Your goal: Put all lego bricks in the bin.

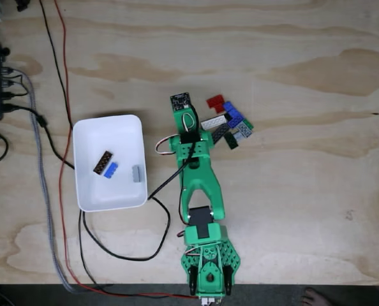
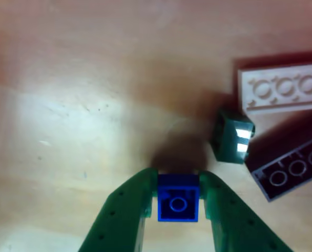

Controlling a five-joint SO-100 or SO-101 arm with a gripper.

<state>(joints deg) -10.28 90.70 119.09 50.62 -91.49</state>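
Held brick: a small square blue brick, glossy plastic, shown underside up with one round tube in its hollow, clamped between the two fingers in the other view.
Gripper: the green gripper grips the blue brick from both sides; its matte fingers widen toward the bottom edge and carry small pinholes.
Nearby bricks: in the other view, a small dark green brick lies tilted just right of the fingers, a long white plate shows its ringed underside, and a dark grey plate lies slanted beneath it.
Loose pile: in the fixed view, a cluster of bricks, red, blue, white, grey and dark green, lies touching or overlapping just right of the arm's tip.
Bin: a white, smooth-walled, rounded-rectangle tray left of the arm, holding a brown-black studded brick, a small blue brick touching it, and a grey brick apart.
Arm: green plastic arm stretches up from the bottom edge.
Table: pale plywood with wavy grain.
Cables: black, red and braided grey wires run along the left.
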